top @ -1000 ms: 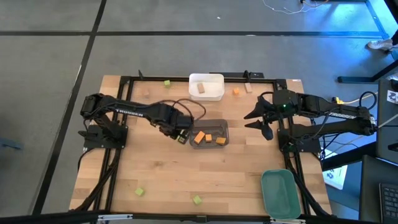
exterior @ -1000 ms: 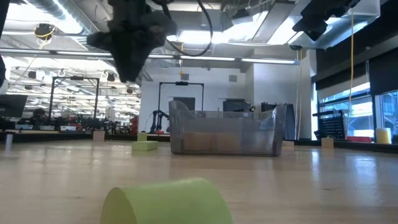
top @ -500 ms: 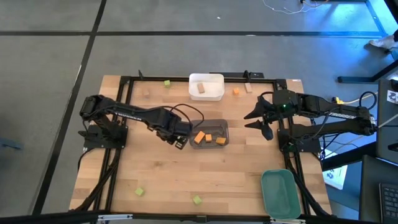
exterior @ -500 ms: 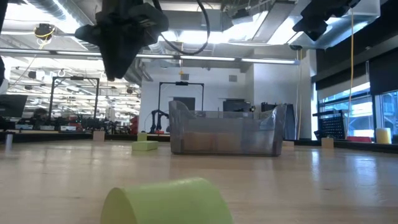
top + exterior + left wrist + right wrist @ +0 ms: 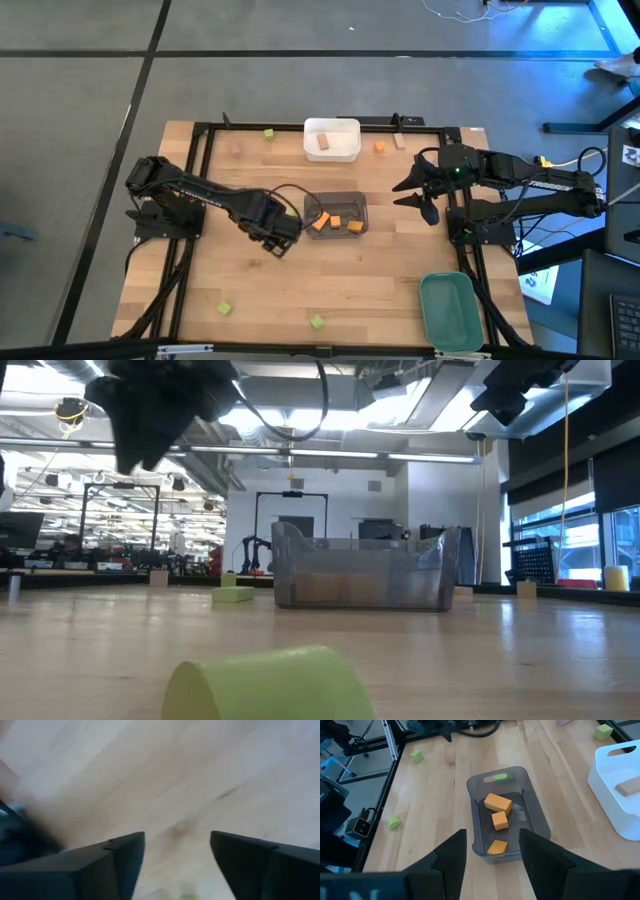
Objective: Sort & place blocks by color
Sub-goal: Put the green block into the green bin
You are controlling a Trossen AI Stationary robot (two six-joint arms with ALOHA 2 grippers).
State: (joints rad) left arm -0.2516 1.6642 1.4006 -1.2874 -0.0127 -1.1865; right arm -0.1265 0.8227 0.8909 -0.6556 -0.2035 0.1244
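Note:
Three orange blocks [image 5: 335, 223] lie in the dark grey bin [image 5: 361, 204] at the table's middle. At the bin's left end there is a green patch [image 5: 495, 777]; I cannot tell what it is. A tan block [image 5: 324, 143] lies in the white bin [image 5: 346, 128] at the far edge. Loose green blocks [image 5: 268, 134] [image 5: 225, 308] [image 5: 317, 321], an orange block [image 5: 379, 147] and a tan block [image 5: 399, 140] rest on the table. My left gripper [image 5: 281, 241] hangs open just left of and nearer than the grey bin, with only bare table between its fingers [image 5: 125, 857]. My right gripper [image 5: 425, 196] waits open to the right of the bin.
A green bin [image 5: 447, 310] stands at the near right corner. The black frame rails [image 5: 300, 125] run along the far edge and down both sides. One green block [image 5: 265, 680] lies close to the near edge. Bare wood lies between the grey bin and the near edge.
My left gripper has drawn back from the grey bin's left end toward the table's near left. The right arm has kept still, and the blocks in the bins have not shifted.

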